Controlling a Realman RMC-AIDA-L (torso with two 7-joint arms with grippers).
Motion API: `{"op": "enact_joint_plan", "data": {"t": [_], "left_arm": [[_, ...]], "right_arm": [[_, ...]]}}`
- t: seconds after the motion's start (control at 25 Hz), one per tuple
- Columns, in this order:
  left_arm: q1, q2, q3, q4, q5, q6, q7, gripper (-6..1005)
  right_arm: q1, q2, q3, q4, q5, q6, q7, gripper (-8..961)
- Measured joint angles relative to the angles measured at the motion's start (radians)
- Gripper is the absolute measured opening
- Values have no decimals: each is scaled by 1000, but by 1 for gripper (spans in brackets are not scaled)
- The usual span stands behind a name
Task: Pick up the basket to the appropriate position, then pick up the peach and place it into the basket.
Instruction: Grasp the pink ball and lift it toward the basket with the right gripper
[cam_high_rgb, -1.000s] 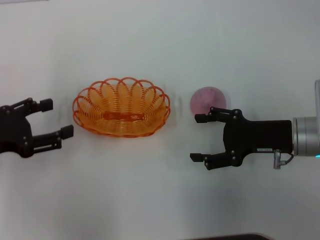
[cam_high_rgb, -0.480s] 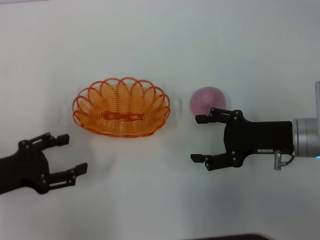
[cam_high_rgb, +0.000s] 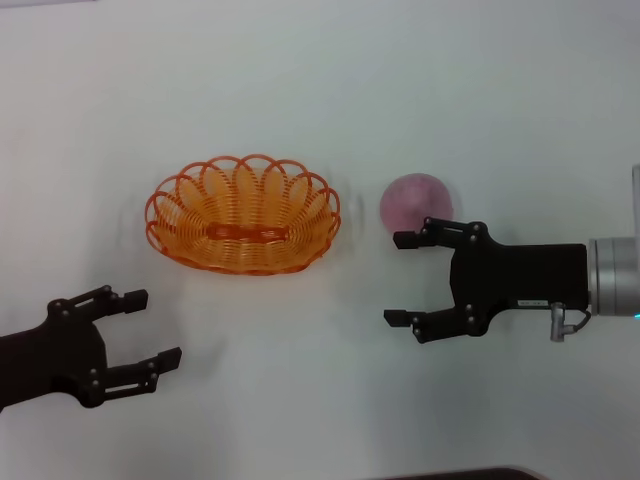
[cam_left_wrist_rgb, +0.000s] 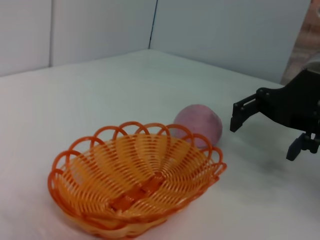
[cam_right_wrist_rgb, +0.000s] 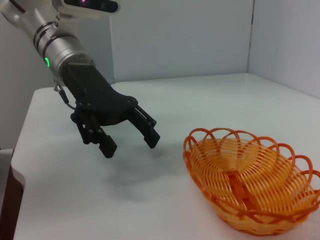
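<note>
The orange wire basket (cam_high_rgb: 242, 214) stands upright on the white table, left of centre; it also shows in the left wrist view (cam_left_wrist_rgb: 136, 186) and the right wrist view (cam_right_wrist_rgb: 251, 177). The pink-mauve peach (cam_high_rgb: 415, 201) rests on the table just right of it, also in the left wrist view (cam_left_wrist_rgb: 198, 125). My left gripper (cam_high_rgb: 152, 328) is open and empty, near and to the left of the basket, apart from it; it shows in the right wrist view (cam_right_wrist_rgb: 131, 141). My right gripper (cam_high_rgb: 401, 279) is open and empty, just in front of the peach; it shows in the left wrist view (cam_left_wrist_rgb: 265, 131).
The white table (cam_high_rgb: 320, 90) stretches away behind the basket. White walls stand beyond it in the wrist views (cam_left_wrist_rgb: 225, 30). The table's edge (cam_right_wrist_rgb: 17, 165) shows behind my left arm in the right wrist view.
My left gripper has moved from beside the basket's left end toward the table's near side and a little right. The right arm, basket and peach have barely moved.
</note>
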Motion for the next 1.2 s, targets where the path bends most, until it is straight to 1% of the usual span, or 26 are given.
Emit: {"op": "enact_joint_plan", "data": {"t": [0.28, 0.4, 0.52, 0.72, 1.04, 1.2], "left_arm": [[-1, 2, -2, 5, -1, 1, -10, 843], [-2, 2, -2, 6, -4, 4, -10, 843], [-3, 2, -2, 6, -4, 5, -10, 843], [-6, 2, -2, 6, -5, 7, -12, 843], [-9, 4, -2, 5, -5, 9, -20, 844], [-13, 4, -2, 3, -5, 9, -21, 844]], "right_arm": [[-5, -3, 2, -9, 0, -6, 7, 946], [-13, -8, 15, -26, 2, -24, 31, 945], [-30, -9, 41, -94, 5, -62, 126, 945], [-40, -10, 91, -226, 2, -155, 352, 945], [-38, -10, 93, -287, -10, -186, 443, 946], [-7, -10, 91, -380, -90, -194, 576, 946]]}}
